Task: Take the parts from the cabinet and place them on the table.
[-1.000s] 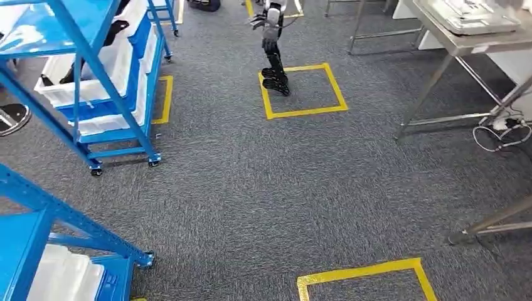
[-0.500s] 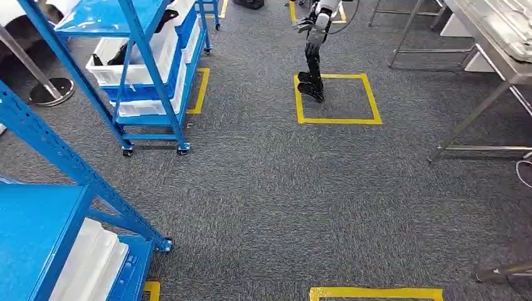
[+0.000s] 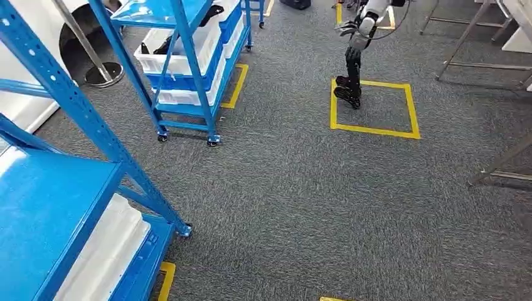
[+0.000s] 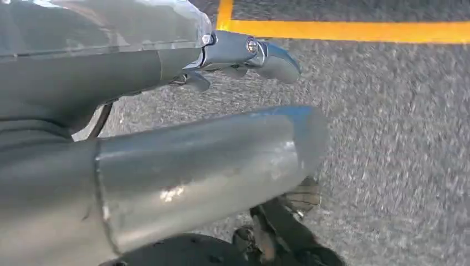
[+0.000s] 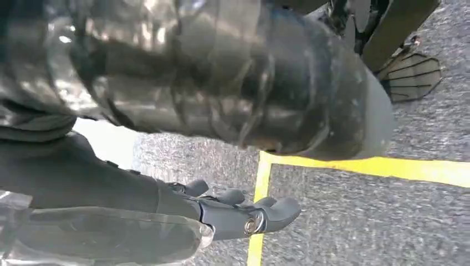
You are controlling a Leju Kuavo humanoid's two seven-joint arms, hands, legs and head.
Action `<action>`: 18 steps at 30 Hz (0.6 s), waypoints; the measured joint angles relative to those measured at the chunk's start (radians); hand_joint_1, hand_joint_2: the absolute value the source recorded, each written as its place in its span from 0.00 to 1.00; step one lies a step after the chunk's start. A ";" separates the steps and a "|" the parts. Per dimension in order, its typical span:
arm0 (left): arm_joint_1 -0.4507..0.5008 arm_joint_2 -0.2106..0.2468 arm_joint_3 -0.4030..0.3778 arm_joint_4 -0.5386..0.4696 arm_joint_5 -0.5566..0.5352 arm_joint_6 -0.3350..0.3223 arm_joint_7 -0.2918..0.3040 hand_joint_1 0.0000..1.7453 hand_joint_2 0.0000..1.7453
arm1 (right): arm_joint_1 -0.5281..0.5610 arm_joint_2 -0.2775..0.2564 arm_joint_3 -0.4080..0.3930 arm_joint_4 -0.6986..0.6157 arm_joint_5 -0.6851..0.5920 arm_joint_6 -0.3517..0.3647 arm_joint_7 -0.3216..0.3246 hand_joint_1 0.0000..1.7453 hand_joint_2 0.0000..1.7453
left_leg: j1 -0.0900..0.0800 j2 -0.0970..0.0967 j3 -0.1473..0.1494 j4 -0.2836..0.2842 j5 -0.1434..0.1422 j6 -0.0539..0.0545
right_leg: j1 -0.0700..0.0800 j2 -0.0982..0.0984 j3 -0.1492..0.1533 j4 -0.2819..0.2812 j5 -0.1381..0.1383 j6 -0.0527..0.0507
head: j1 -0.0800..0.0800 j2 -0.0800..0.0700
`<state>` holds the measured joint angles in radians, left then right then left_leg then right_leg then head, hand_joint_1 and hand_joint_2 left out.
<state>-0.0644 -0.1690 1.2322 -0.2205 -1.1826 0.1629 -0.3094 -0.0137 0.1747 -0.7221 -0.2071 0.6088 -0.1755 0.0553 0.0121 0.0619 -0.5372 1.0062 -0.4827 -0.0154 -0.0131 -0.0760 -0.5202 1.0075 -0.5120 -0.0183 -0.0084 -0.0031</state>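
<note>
View swings left across the carpet, the robot turning toward the blue cabinet (image 3: 188, 69) | parts lie in its white bins (image 3: 182, 53), none taken | left hand (image 4: 166, 166) and right hand (image 5: 233, 213) hang empty, fingers (image 5: 277, 209) loosely apart | approach phase.

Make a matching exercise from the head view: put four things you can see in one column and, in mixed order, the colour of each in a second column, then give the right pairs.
Things
1. shelving frame
2. storage bin
3. taped floor square
4. carpet

Colours
A. yellow
B. grey
C. blue
D. white

Pairs: 1-C, 2-D, 3-A, 4-B
</note>
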 joint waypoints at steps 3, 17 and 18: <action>0.000 0.000 0.000 0.000 0.000 0.000 -0.001 0.00 0.00 | -0.004 0.000 0.000 0.000 0.001 0.002 -0.002 0.00 0.00 | -0.010 -0.022 -0.003 -0.007 0.000 0.020 | 0.006 -0.018 0.003 0.001 -0.003 0.015 | 0.001 0.000; -0.003 -0.005 0.000 0.000 -0.001 0.001 -0.003 0.00 0.00 | 0.000 -0.001 0.000 0.000 0.004 0.005 -0.003 0.00 0.00 | -0.007 -0.157 -0.014 -0.001 0.010 0.031 | -0.006 0.141 -0.020 0.021 -0.001 0.022 | 0.001 0.000; -0.001 -0.005 0.000 0.000 -0.001 0.001 -0.003 0.00 0.00 | -0.004 -0.001 0.000 0.000 0.004 0.005 -0.003 0.00 0.00 | -0.003 -0.163 -0.017 -0.003 0.012 0.025 | -0.001 0.134 -0.021 0.023 -0.001 0.020 | 0.001 0.000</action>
<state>-0.0652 -0.1740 1.2322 -0.2205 -1.1837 0.1637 -0.3120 -0.0173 0.1740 -0.7221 -0.2071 0.6126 -0.1709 0.0526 0.0093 -0.1016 -0.5544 1.0032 -0.4702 0.0093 -0.0142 0.0582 -0.5407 1.0301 -0.5126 0.0013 -0.0072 -0.0030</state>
